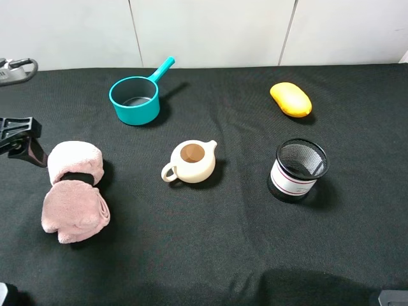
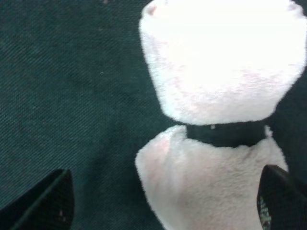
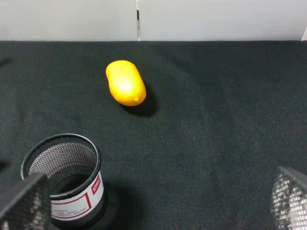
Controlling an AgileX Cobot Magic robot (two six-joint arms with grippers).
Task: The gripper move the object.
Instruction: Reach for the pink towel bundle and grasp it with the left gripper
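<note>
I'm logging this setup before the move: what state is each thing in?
Towel: rolled, banded, lying down, ungripped.
Teapot: upright.
Saucepan: upright, empty.
Mesh cup: upright, empty.
Fruit: whole, on its side.
Left gripper: jaws open, by the towel.
Right gripper: jaws open, empty.

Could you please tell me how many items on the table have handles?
2: the teal round saucepan with a long handle stands at the back left; the cream ceramic teapot with a loop handle sits in the middle.
</note>
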